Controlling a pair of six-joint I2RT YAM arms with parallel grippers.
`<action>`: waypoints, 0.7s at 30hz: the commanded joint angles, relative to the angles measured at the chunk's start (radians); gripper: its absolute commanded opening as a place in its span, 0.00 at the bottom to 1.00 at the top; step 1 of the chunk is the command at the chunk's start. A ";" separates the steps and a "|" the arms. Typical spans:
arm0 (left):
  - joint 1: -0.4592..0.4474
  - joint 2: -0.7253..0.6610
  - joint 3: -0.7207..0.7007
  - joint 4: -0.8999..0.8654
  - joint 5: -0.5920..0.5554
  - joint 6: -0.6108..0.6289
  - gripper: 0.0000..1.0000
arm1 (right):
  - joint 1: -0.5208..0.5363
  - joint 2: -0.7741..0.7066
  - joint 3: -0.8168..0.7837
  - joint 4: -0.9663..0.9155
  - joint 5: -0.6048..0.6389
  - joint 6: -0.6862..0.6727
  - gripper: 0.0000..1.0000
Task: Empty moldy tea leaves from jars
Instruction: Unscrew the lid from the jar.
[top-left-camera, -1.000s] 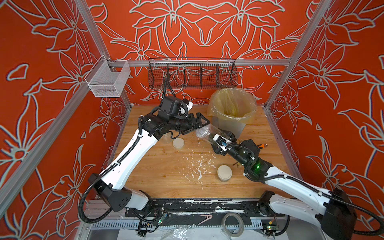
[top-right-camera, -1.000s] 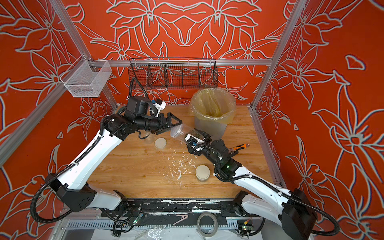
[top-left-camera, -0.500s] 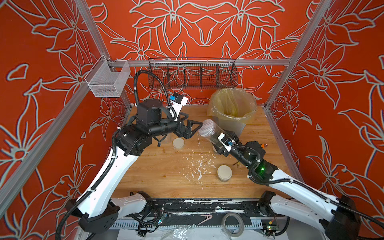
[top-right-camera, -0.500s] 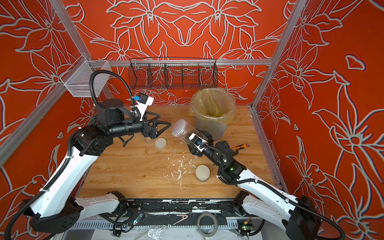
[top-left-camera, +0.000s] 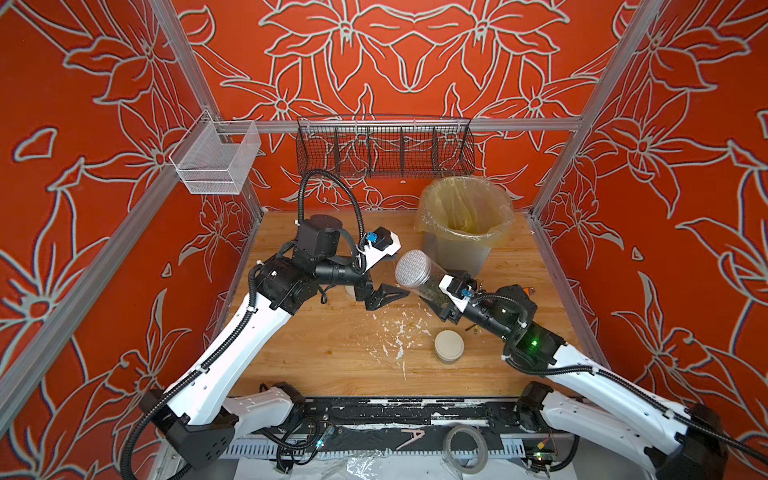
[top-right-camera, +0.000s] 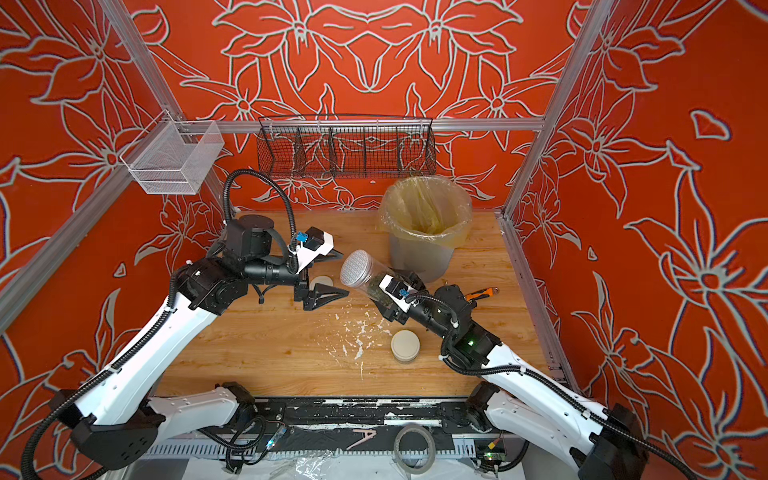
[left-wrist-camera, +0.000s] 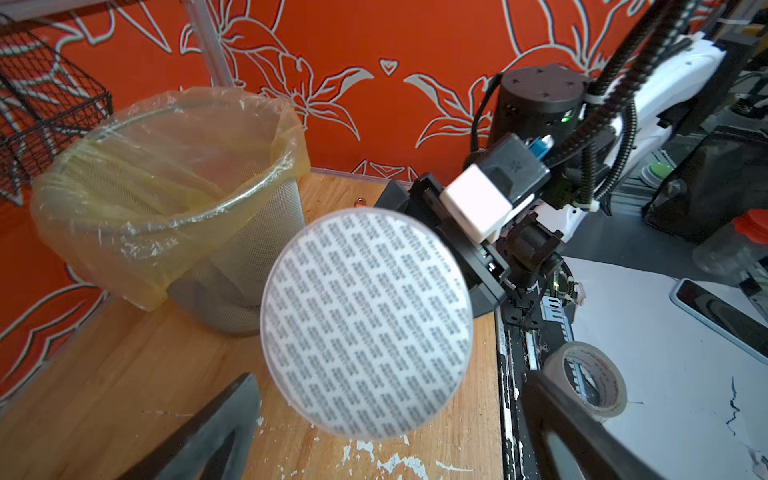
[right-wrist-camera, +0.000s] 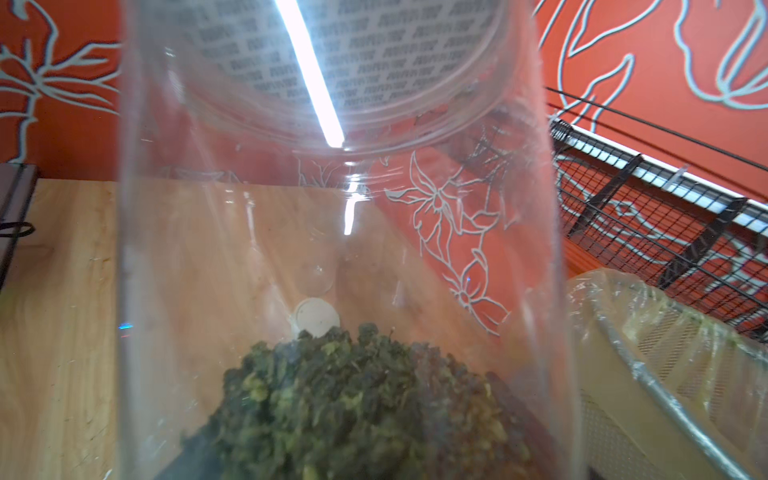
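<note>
Red walls with pale flower outlines close in a wooden table (top-left-camera: 316, 365), with a wire basket (top-left-camera: 384, 151) hung on the back wall. Near the table's middle the right pincer (top-left-camera: 441, 296) is clamped around the lower part of a tall clear jar (top-left-camera: 419, 276) and holds it off the table, tilted, its mouth raised toward the left arm. A white dotted seal (left-wrist-camera: 365, 324) covers that mouth. Dark green leaves (right-wrist-camera: 357, 399) are heaped at the jar's base, close to the grip – the upper part of the jar is bare glass.

The left pincer (top-left-camera: 388, 277) is spread wide and holds nothing. Its fingers (left-wrist-camera: 216, 424) stand to either side of the seal in the left wrist view; in both top views their tips are just short of it, not touching.

Behind the jar stands a grey bin (top-left-camera: 457, 249) with a yellowish liner. A squat jar (top-left-camera: 449, 345) with a cream lid sits on the table in front of the right pincer, beside scattered white flakes (top-left-camera: 395, 332). Another cream lid (top-right-camera: 322, 281) lies on the table by the left pincer.
</note>
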 joint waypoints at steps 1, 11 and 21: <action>-0.001 0.030 0.043 -0.009 0.102 0.085 0.97 | -0.004 -0.008 0.015 0.010 -0.091 0.019 0.35; -0.006 0.088 0.069 -0.021 0.124 0.086 0.97 | -0.004 -0.001 0.040 0.001 -0.147 0.019 0.35; -0.009 0.114 0.090 -0.060 0.134 0.088 0.94 | -0.004 0.005 0.045 0.001 -0.137 0.018 0.35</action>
